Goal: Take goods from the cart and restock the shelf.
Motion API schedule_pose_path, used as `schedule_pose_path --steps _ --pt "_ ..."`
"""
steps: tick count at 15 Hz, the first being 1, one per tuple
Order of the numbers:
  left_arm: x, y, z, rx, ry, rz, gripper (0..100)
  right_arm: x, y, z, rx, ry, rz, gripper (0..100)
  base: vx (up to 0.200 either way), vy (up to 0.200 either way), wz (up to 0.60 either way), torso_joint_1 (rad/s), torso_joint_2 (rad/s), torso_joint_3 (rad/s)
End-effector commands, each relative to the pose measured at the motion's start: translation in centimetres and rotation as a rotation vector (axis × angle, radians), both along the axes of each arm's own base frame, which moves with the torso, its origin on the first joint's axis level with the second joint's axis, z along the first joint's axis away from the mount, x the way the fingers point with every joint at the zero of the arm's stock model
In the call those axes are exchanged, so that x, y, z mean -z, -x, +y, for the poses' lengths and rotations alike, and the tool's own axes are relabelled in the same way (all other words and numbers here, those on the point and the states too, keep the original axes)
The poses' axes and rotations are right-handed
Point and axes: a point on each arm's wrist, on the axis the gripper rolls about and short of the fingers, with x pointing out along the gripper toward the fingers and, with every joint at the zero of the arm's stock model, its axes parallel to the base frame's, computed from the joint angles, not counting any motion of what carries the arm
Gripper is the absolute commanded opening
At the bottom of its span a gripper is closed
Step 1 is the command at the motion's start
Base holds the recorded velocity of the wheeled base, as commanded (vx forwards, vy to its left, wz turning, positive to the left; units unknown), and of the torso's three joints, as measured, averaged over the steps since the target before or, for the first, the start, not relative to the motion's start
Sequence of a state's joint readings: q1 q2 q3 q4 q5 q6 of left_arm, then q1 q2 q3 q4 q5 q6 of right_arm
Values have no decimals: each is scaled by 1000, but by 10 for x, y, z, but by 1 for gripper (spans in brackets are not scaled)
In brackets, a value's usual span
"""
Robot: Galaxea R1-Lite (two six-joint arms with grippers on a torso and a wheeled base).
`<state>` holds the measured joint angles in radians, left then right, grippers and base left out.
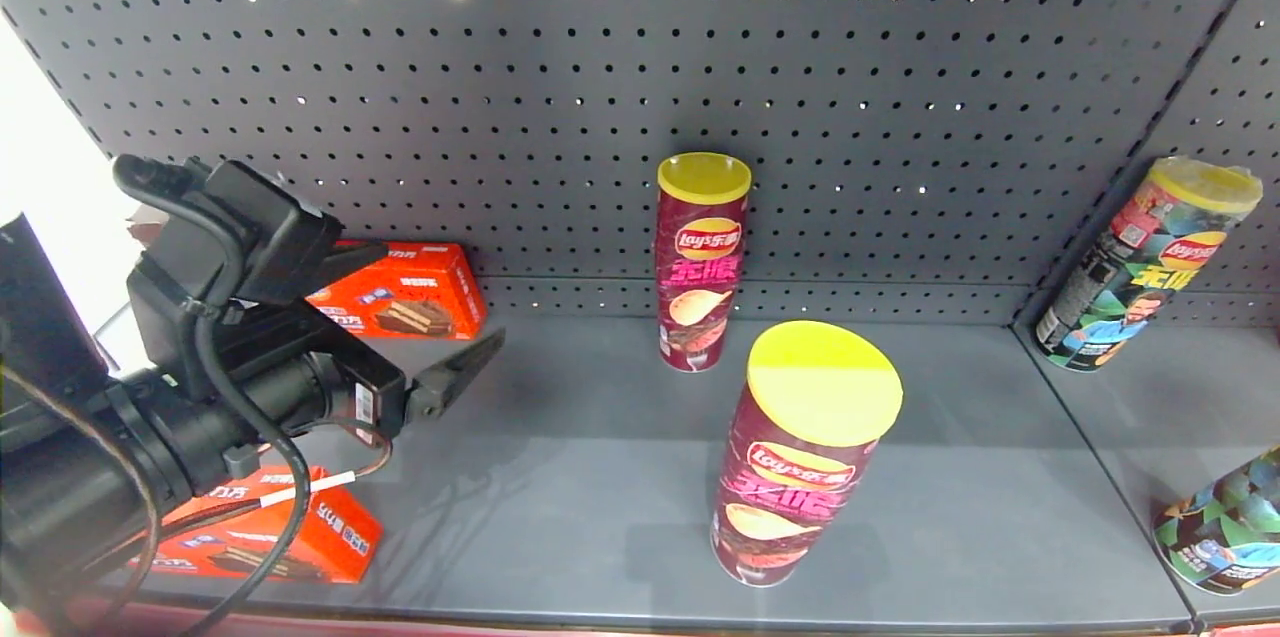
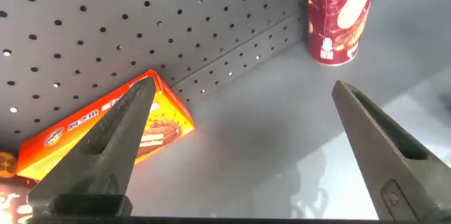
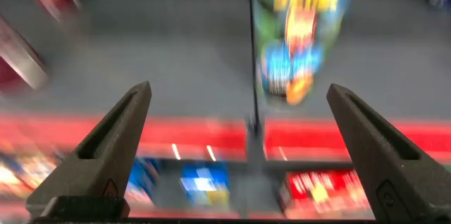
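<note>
Jaws left and right stood wide, holding nothing. Shelf already carried two chip cans and two orange boxes; restocking judged partly done.

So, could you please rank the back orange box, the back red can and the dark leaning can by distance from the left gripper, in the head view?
From the left gripper:
1. Orange box, back left, beside the fingers.
2. Red can, back middle.
3. Dark can, far right, neighbouring bay.
</note>
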<state>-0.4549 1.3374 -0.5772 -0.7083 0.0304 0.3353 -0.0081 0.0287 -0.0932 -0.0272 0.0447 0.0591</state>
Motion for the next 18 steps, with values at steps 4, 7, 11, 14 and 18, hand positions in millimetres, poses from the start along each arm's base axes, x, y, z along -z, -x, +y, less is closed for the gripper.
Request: schedule_pose_path --steps 4,7,11,14,18 --pt "10 4 2 -1 8 29 100 -100 -3 7 -465 -42 9 100 0 0 0 0 0 0" --pt "15 8 4 1 1 43 100 -130 -29 12 -668 -22 80 100 0 0 0 0 0 0" --pt "13 7 3 4 4 36 100 -108 -51 17 -829 -17 229 100 0 0 0 0 0 0" --pt "13 7 4 2 3 39 100 -111 -61 21 -869 -14 264 100 0 0 0 0 0 0" --pt "14 7 4 2 2 40 100 -133 -91 33 -924 -6 262 100 0 0 0 0 0 0"
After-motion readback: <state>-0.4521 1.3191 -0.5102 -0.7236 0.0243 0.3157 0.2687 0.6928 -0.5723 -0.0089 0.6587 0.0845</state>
